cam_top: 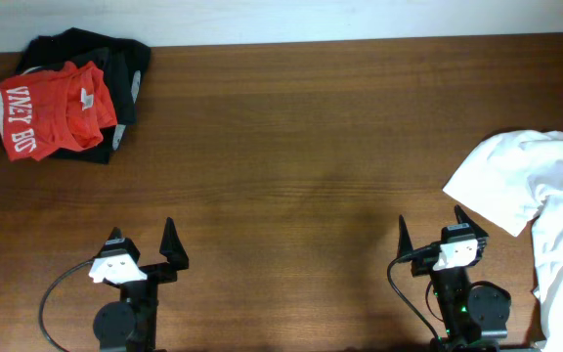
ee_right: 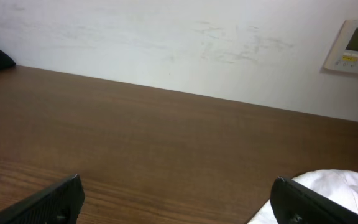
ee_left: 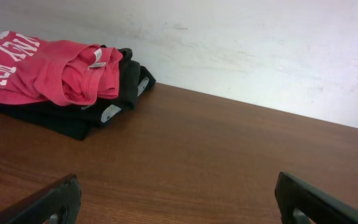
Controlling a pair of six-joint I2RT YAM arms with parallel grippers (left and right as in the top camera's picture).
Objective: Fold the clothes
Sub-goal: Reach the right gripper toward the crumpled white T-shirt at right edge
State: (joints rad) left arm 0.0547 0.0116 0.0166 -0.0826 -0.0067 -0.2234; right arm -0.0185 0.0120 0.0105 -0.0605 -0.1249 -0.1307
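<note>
At the far left corner of the brown wooden tabletop (cam_top: 301, 147) a red shirt with white lettering (cam_top: 52, 119) lies folded on top of a folded black garment (cam_top: 125, 59). Both look finished and are no part of the present work.

At the near edge, left of centre, the left gripper (cam_top: 143, 235) has its two dark fingers spread wide. It holds nothing, and bare wood shows between the fingers in the left wrist view. The middle of the tabletop is bare.

Right of centre at the near edge, the right gripper (cam_top: 432, 225) is likewise spread wide and empty.

Just beside it to the right lies the large white short-sleeved T-shirt of thin wrinkled fabric (cam_top: 536, 186). It is bunched in a loose heap against the right edge, running out of the overhead view on the right and toward the near side. A small dark mark shows at its far right margin. Neither gripper touches it. A pale wall control panel (ee_right: 356, 46) hangs on the wall beyond.

The folding seems not to have begun, and the step in hand looks like fetching the garment. The next move probably calls for the right arm to reach rightward and pinch an edge of the heap. It would then draw the shirt toward the open middle, where both arms could spread it flat before any fold.
</note>
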